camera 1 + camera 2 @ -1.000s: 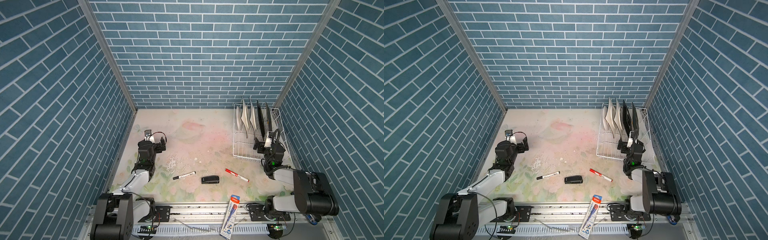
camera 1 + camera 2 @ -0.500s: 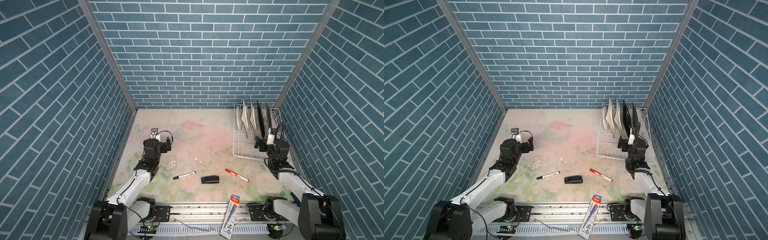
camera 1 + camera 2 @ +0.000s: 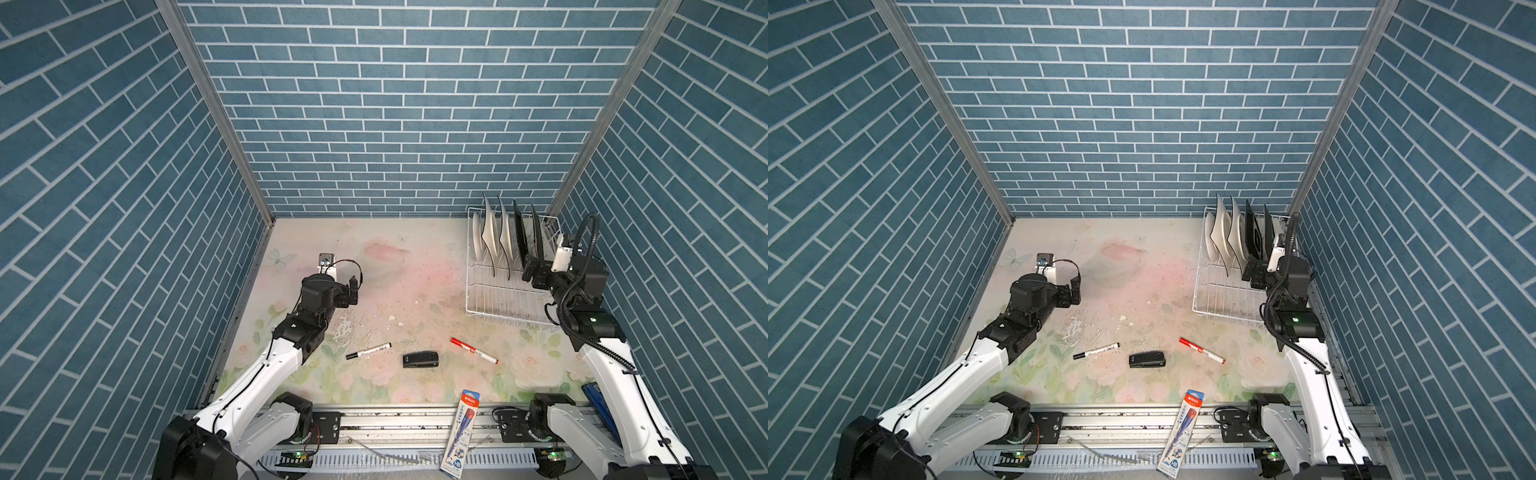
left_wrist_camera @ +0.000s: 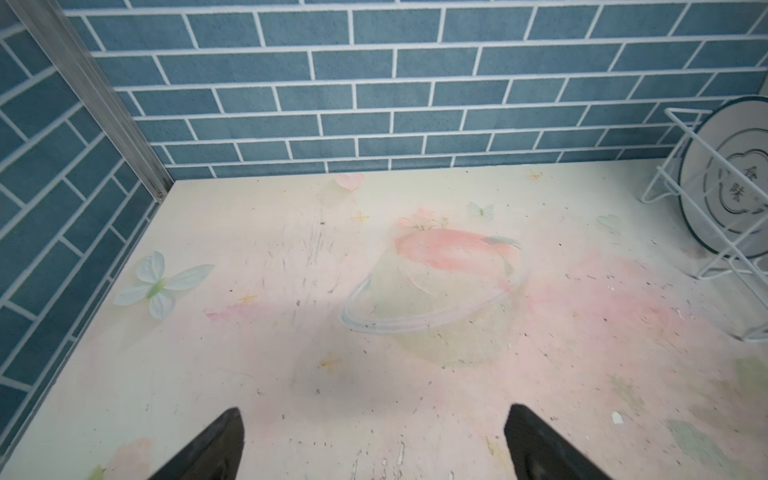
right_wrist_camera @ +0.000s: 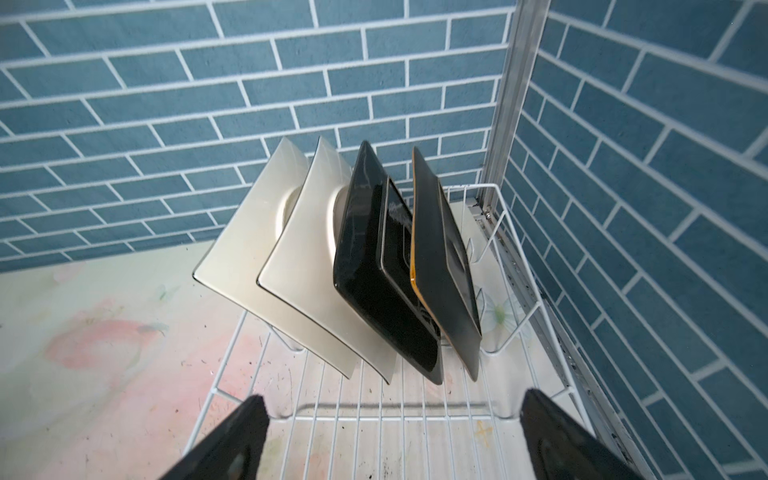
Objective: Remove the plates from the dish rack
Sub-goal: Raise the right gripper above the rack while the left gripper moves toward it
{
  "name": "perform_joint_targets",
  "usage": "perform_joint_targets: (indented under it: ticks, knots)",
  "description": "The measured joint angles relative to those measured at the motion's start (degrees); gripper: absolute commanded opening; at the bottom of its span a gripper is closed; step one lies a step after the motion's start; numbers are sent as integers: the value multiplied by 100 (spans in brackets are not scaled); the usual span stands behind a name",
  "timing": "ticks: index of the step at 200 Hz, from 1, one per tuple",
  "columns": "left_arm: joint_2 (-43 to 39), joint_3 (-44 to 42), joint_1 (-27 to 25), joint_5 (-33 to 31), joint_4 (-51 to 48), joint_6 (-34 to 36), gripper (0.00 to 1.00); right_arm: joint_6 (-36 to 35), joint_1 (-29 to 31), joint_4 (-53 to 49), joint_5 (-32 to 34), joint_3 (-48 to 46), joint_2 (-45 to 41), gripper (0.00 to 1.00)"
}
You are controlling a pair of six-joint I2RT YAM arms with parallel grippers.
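The dish rack (image 3: 498, 313) (image 3: 1225, 313), white wire, stands in the back right corner. Plates stand upright in its back half: two square white ones (image 3: 490, 237) (image 5: 307, 282) and two black ones (image 3: 521, 237) (image 5: 370, 257). A round white plate (image 4: 731, 183) with a dark centre mark stands at the rack's left end. My right gripper (image 3: 534, 274) (image 5: 392, 399) hovers open over the rack's empty front wires (image 5: 374, 417), just short of the black plates, with nothing between its fingers. My left gripper (image 3: 351, 291) (image 4: 374, 415) is open and empty above the mat, left of centre.
A black marker (image 3: 368, 351), a black stapler (image 3: 420, 359) and a red marker (image 3: 473, 351) lie on the floral mat in front. A pencil pack (image 3: 461, 432) rests on the front rail. The right and back brick walls stand close to the rack.
Both arms have lifted their grippers. The right gripper has moved over the rack's front towards the black plates. The left gripper has risen and moved to the right.
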Motion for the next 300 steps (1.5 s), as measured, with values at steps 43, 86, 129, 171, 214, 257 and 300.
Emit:
perform_joint_targets:
  ticks: [43,86,129,171,214,257,300]
  knots:
    - [-282,28,-173,273,-398,-538,100,507,175,-1530,378,1075,452,96]
    - [-323,28,-229,540,-612,-898,100,752,767,-2564,949,1816,1008,98]
    - [-138,28,-236,876,-601,-1266,100,866,1467,-3021,1700,2715,1838,99]
    - [361,33,-295,1060,-442,-1462,100,1226,2334,-3587,3161,3880,2973,98]
    - [756,247,-402,1169,-452,-1558,100,1482,2566,-3805,3858,4527,3762,88]
    - [1062,411,-455,1311,-428,-1620,100,1547,2566,-3884,4009,5241,4483,83]
    - [1331,527,-457,1419,-404,-1657,100,1512,2566,-3882,4100,5899,5246,72]
